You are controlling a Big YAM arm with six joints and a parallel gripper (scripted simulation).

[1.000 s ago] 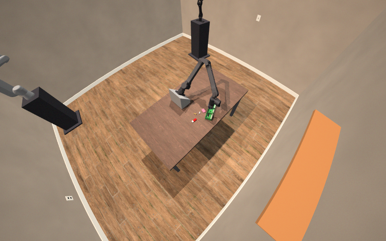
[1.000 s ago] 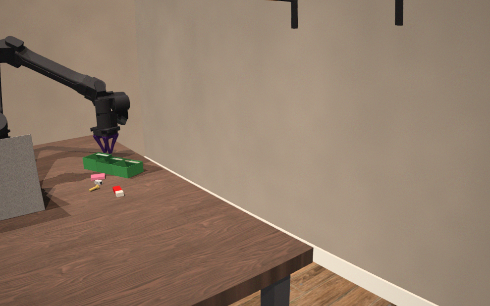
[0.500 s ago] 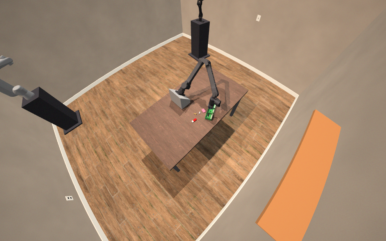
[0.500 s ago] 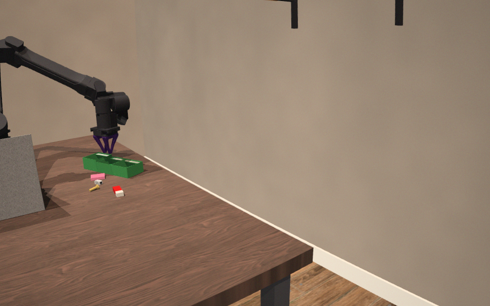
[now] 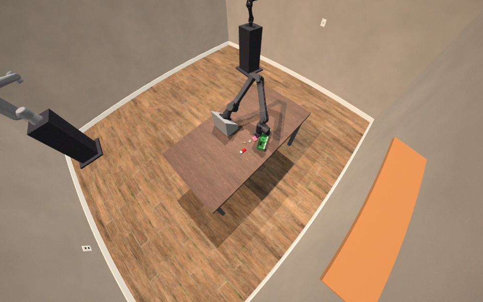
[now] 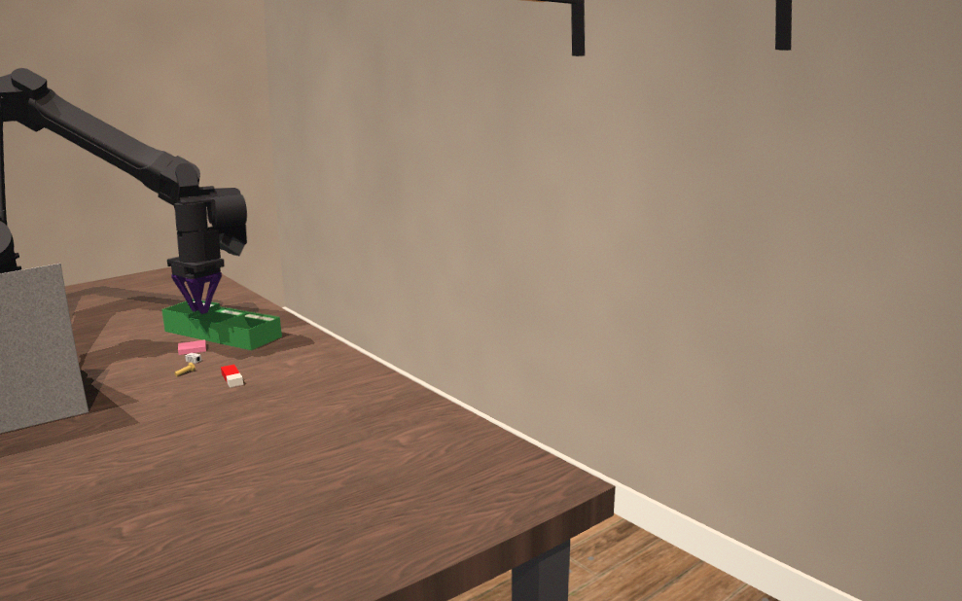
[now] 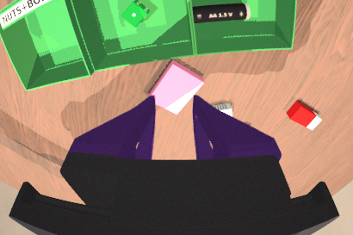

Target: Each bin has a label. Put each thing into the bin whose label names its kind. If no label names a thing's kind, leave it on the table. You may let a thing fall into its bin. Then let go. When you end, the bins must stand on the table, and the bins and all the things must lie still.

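The green bin block (image 5: pixel 261 149) (image 6: pixel 207 330) (image 7: pixel 241 36) has three compartments. The label NUTS+BOLTS (image 7: pixel 30 5) is on an empty one; the middle label is cut off. A green die (image 7: pixel 134 14) lies in the middle, an AA battery (image 7: pixel 219 14) in the third. On the table lie a pink block (image 5: pixel 255 138) (image 6: pixel 192 347) (image 7: pixel 176 86), a small white thing (image 5: pixel 249 141) (image 6: pixel 193 358) (image 7: pixel 224 109), a gold bolt (image 5: pixel 243 142) (image 6: pixel 185 370) and a red-and-white block (image 5: pixel 242 151) (image 6: pixel 231 375) (image 7: pixel 302 114). My gripper (image 6: pixel 201 310) (image 7: pixel 174 102) is partly open and empty, above the table, its fingertips framing the pink block's near end in the wrist view.
A grey slanted panel (image 5: pixel 225 124) (image 6: pixel 14 350) stands on the table (image 5: pixel 205 164) (image 6: pixel 282 485) beside the arm's base. The bin block is near one long table edge. An orange shelf (image 5: pixel 378 221) is on the wall.
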